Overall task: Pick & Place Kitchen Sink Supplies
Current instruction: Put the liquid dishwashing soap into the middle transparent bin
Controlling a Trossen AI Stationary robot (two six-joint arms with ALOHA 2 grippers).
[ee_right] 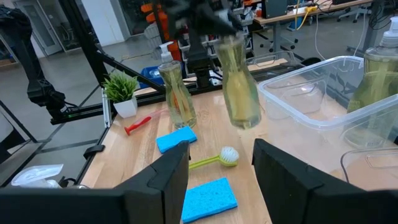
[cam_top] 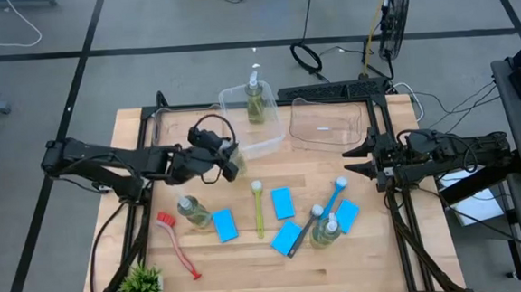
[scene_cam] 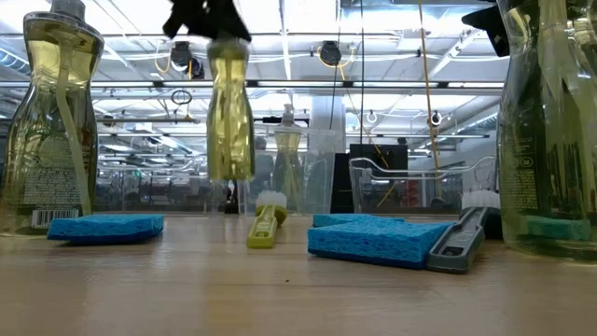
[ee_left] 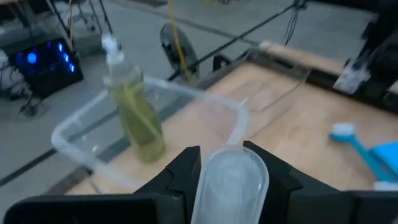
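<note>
In the low view, the left gripper is being cut off by the top edge above the lifted pump bottle. In the left wrist view, that bottle is showing only as a blurred clear shape between the fingers.

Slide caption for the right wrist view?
Left end effector carries a clear pump bottle of yellow-green liquid above the wooden table.

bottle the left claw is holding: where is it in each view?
High: held bottle under the left claw, left of the tub.
Low: hangs clear of the table, upper centre-left.
Left wrist: between the fingers, bottom centre.
Right wrist: upper centre.
Shared landmark: the bottle standing in the tub.
</note>
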